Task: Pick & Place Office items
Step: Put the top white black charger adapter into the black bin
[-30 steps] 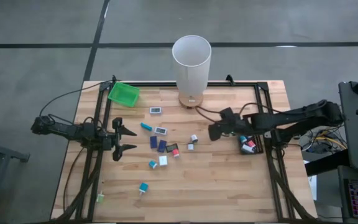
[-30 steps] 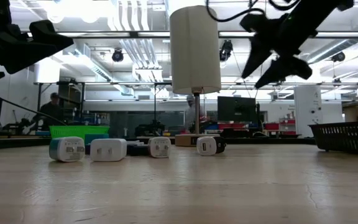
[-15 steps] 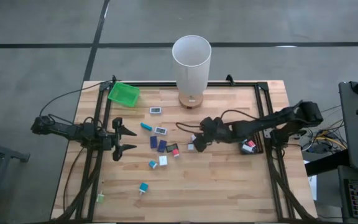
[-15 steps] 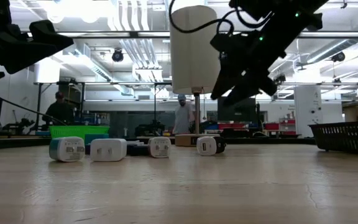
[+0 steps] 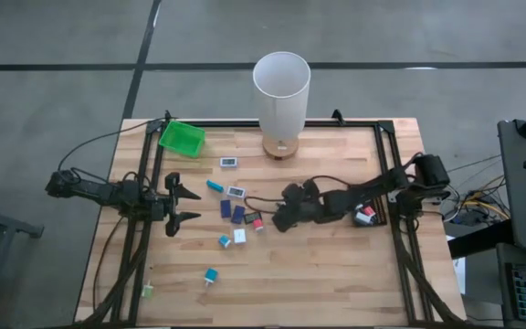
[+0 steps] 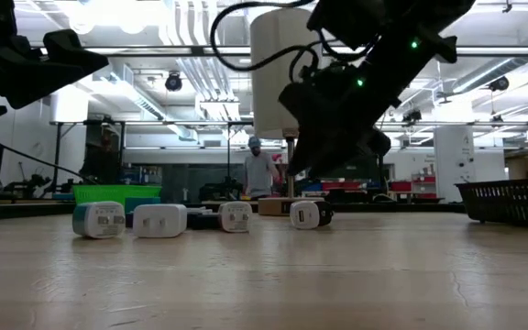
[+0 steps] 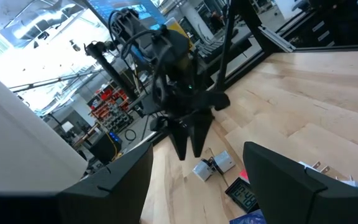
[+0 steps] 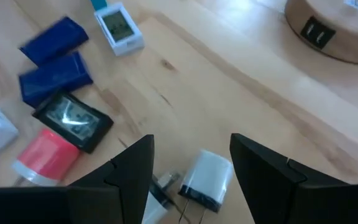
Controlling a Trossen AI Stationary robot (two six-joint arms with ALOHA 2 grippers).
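Right tool, jaws parted and empty, hovers over the white block mid-bench; it should straddle the block squarely and descend before clenching; left tool waits released.

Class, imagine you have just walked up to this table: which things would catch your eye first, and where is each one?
The tall white cylinder standing at the table's far edge stands out first. Next comes the right gripper, stretched to the table's middle with open fingers on either side of a small white charger block. The scatter of little office items lies just beside it, with the left gripper waiting open at the table's left side.
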